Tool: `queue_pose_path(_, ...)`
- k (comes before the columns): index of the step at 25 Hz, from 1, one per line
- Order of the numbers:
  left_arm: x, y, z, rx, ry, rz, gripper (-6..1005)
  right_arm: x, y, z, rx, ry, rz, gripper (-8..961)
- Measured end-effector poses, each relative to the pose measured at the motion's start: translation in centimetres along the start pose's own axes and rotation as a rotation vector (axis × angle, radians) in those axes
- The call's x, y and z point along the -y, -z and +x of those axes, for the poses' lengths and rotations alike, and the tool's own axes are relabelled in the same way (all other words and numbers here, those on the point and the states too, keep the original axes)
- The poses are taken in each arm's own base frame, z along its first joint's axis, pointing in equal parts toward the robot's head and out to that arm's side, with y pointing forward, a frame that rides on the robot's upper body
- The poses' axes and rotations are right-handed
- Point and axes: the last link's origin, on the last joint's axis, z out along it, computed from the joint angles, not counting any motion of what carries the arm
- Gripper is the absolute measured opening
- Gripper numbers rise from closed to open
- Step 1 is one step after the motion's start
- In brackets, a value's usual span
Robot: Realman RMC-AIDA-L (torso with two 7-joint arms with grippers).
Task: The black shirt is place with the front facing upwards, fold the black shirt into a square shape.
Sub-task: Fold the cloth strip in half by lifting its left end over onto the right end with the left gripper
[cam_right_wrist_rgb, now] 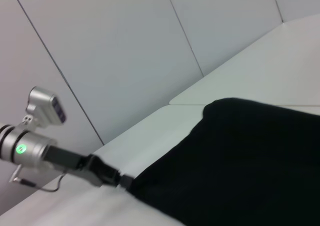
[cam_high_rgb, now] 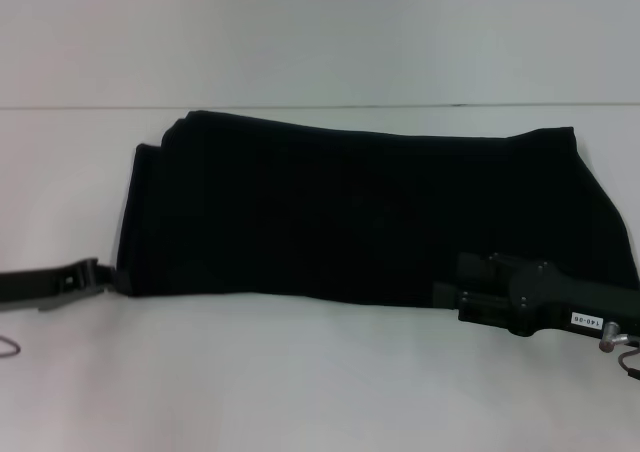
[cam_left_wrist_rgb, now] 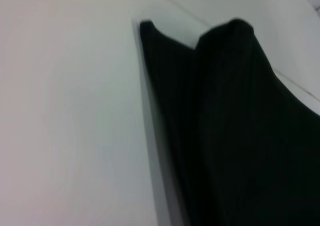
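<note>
White table [cam_high_rgb: 300, 382], black shirt [cam_high_rgb: 350, 212] folded lengthwise, long axis left-right, left hand [cam_high_rgb: 112, 278] seemingly pinching its corner, right hand [cam_high_rgb: 470, 290] unclear.

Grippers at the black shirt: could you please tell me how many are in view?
2. The left gripper is at the black shirt's near-left corner; the right gripper is at its near edge toward the right.

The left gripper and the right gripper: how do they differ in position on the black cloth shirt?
The left gripper meets the black cloth shirt at its near left corner, beside the cloth. The right gripper lies over the near right edge, above the cloth. Each reaches it from its own side, low.
</note>
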Motion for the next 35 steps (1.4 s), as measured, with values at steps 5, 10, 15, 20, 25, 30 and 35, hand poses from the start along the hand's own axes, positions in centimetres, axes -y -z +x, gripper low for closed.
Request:
queue_pose_path(5, 0.1, 1.2, -2.1, 0.035, 0.068, -0.075, 79, 0.2, -0.1, -0.1, -0.002, 0.004, 0.008, 837)
queue_pose_path(10, 0.6, 2.6, -3.8, 0.027, 0.140, -0.126, 97, 0.3, -0.2, -0.2, -0.003, 0.007, 0.012, 837)
queue_pose_path(15, 1.1, 3.1, -3.8, -0.015, 0.178, -0.130, 114, 0.2, -0.2, -0.2, -0.003, 0.007, 0.012, 837)
queue_pose_path(20, 1.5, 3.5, -3.7, -0.046, 0.222, -0.125, 132, 0.2, -0.4, -0.2, -0.003, 0.006, 0.009, 837)
queue_pose_path(25, 2.1, 4.3, -3.7, -0.105, 0.290, -0.130, 185, 0.2, -0.6, -0.2, -0.004, -0.009, 0.012, 837)
queue_pose_path(30, 1.9, 5.2, -4.1, -0.036, 0.411, -0.164, 381, 0.2, -0.6, -0.1, -0.006, -0.044, 0.014, 837)
queue_pose_path(35, 1.6, 5.4, -4.7, 0.024, 0.522, -0.181, 498, 0.2, -0.6, -0.2, -0.008, -0.059, 0.014, 837)
